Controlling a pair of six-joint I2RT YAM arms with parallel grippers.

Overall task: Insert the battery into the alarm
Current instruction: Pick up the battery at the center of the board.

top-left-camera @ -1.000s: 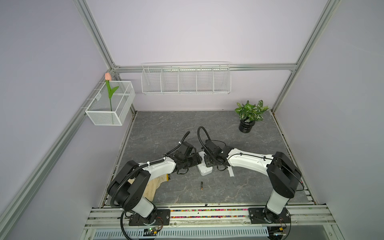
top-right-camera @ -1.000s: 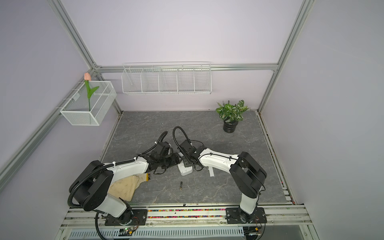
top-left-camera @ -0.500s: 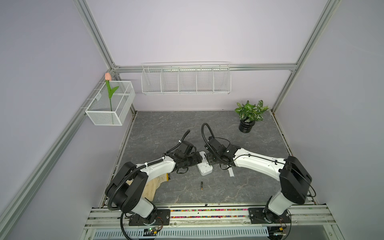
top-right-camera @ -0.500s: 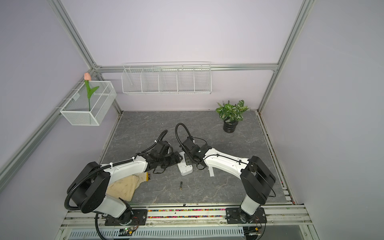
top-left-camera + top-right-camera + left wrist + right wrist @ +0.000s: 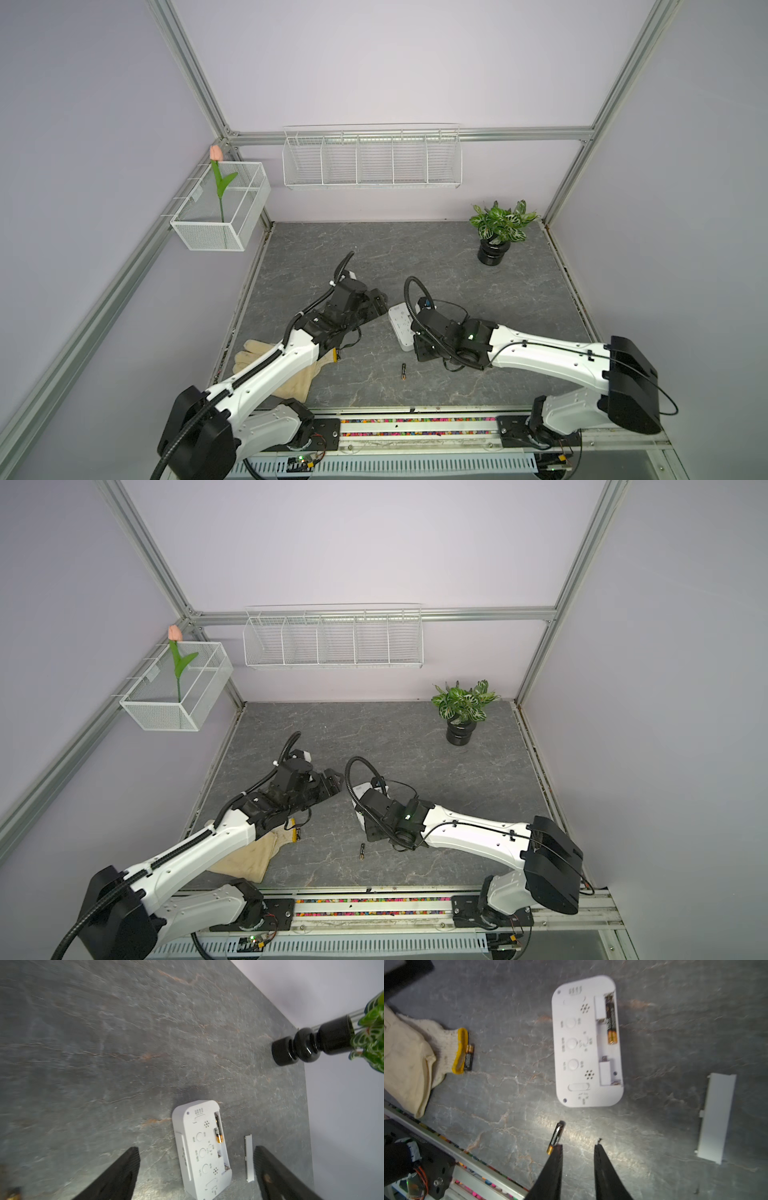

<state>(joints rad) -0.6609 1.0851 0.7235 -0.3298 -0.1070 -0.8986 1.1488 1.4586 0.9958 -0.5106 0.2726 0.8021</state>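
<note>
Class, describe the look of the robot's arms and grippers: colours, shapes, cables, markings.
The left arm and right arm have smooth white shells, black joints and ribbed black cables looping over the wrists. A green light glows on the right wrist. The left gripper and right gripper have tapered black fingers.

I've got my right fingers (image 5: 552,1172) black, alarm (image 5: 577,1043) white, loose battery (image 5: 556,1136) black-and-gold, table (image 5: 508,1012) grey and veined, glove (image 5: 409,1059) cream.

Left arm (image 5: 270,370) and right arm (image 5: 548,357): white shells, black joints and wrists, ribbed black cable conduits (image 5: 343,267).
</note>
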